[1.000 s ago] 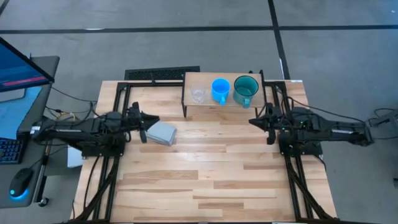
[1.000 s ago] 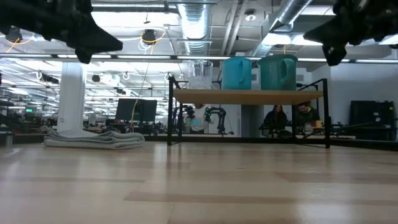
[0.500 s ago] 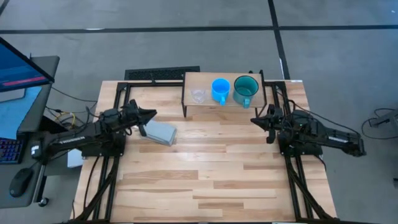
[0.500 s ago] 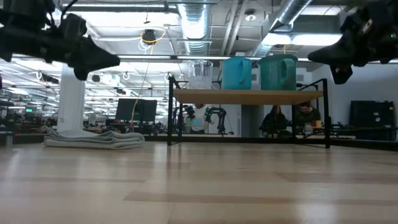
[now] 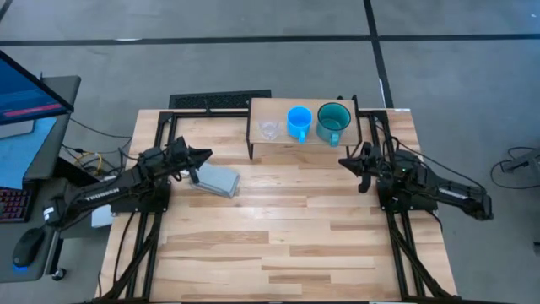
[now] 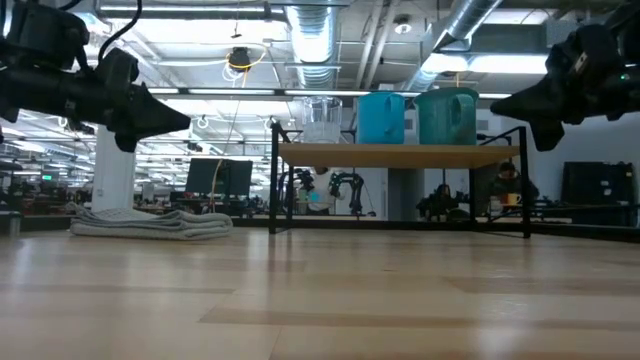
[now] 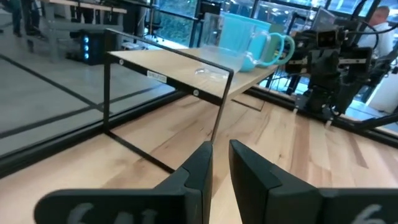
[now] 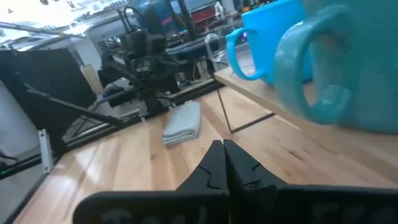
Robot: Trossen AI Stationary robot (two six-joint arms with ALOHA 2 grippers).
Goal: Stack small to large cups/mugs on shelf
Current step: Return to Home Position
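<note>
Though lettering shows on left arm casing, too small to read. Left gripper (image 5: 205, 154) hangs above tabletop beside grey folded cloth (image 5: 218, 180), fingers (image 7: 198, 167) narrowly parted, nothing between them. Right gripper (image 5: 342, 162) hovers just in front of shelf (image 5: 274, 143), fingers pressed together, empty. On shelf in row: clear glass cup (image 5: 269, 128), blue mug (image 5: 298, 121), teal mug (image 5: 332, 122), all upright, side by side. Glass cup faint, outline hard to make out. Right wrist view cuts off teal mug.

Clear glass cup (image 5: 269, 129), blue mug (image 5: 299, 122) and teal mug (image 5: 332, 122) stand upright along the wooden shelf (image 5: 305, 140)
</note>
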